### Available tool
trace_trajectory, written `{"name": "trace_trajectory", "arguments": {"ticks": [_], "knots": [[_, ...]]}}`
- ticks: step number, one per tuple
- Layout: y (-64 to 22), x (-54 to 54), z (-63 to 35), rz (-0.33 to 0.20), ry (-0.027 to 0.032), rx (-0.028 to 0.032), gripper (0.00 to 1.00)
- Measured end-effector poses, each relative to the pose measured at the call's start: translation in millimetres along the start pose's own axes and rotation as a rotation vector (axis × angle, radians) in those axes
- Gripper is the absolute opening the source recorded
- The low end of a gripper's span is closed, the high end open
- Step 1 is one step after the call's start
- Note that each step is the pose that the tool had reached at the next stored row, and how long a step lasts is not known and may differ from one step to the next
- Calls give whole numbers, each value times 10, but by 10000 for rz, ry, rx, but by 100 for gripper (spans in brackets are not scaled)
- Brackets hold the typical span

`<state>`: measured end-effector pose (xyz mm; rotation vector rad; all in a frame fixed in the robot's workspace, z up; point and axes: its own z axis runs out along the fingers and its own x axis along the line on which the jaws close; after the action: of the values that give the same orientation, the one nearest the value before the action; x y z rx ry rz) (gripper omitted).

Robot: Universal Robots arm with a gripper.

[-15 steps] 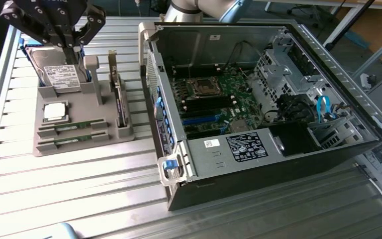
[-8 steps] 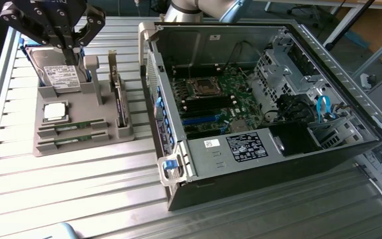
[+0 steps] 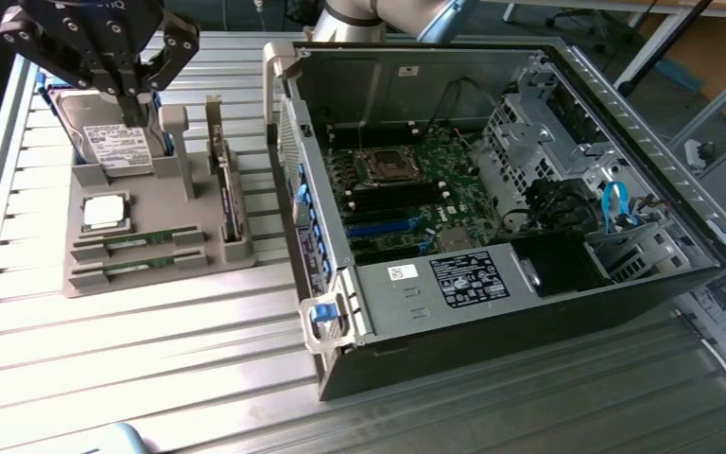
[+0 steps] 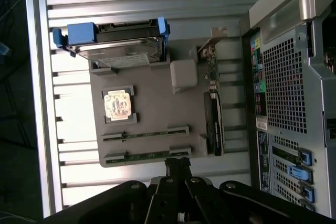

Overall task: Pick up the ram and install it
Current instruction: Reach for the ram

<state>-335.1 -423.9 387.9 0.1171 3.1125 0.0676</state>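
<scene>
Ribbed aluminium tabletop (image 3: 148, 359) carries the open metal computer case (image 3: 337, 80), beside the gripper (image 3: 132, 104). The gripper is closed tight and empty, above a matte grey holder (image 4: 157, 103). Below it, untouched, the ram (image 4: 147, 155) stands edgewise in a slot. It looks thin, light, stiff and probably fragile, best pinched across its flat faces, mid-length.

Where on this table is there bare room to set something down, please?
The table is bare beyond the ram end of the grey tray, at the exterior view's left of the computer case. Between tray and case it is crowded.
</scene>
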Motion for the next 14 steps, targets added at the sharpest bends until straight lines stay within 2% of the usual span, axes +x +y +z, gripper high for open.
{"name": "trace_trajectory", "arguments": {"ticks": [14], "knots": [[-31, 10, 0, 0, 0, 0, 11]]}}
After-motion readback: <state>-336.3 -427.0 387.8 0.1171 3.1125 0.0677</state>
